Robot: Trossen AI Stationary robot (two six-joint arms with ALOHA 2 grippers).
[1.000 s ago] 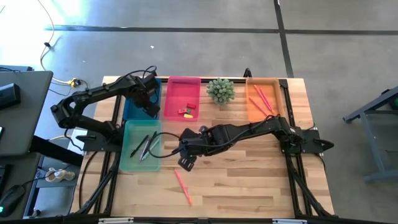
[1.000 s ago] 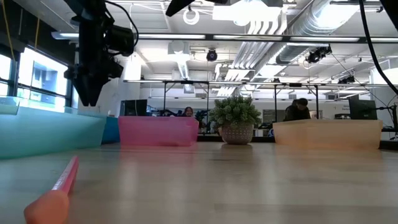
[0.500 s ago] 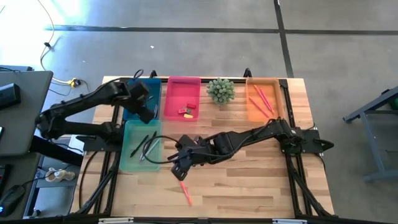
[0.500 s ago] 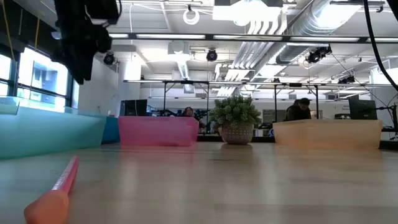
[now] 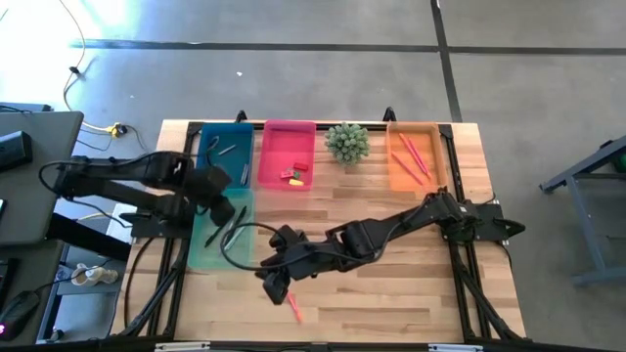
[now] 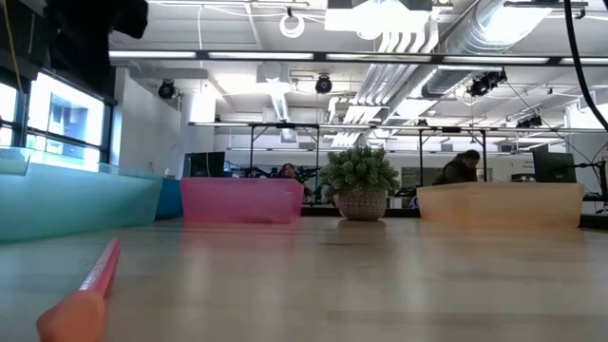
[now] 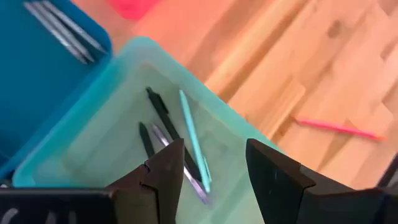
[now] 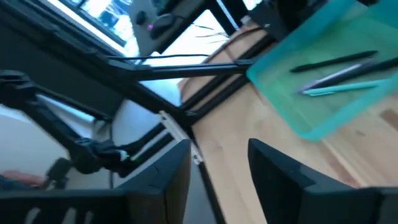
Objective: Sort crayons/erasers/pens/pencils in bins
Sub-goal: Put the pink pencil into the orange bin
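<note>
Right end effector [image 5: 275, 286] now above pencil [image 5: 293, 309], left [image 5: 222, 212] over teal bin [image 5: 196, 256]; both part open, empty.

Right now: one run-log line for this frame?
left pincer: open over teal bin | right pincer: open, empty, above pink pencil on table | pencil unsorted

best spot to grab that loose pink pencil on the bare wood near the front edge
Grip the pink pencil around mid-shaft, coming straight down with the fingers spanning its thin width. It lies flat and alone on the table, clear of the teal bin. The right gripper, open, is high above its upper end.
</note>
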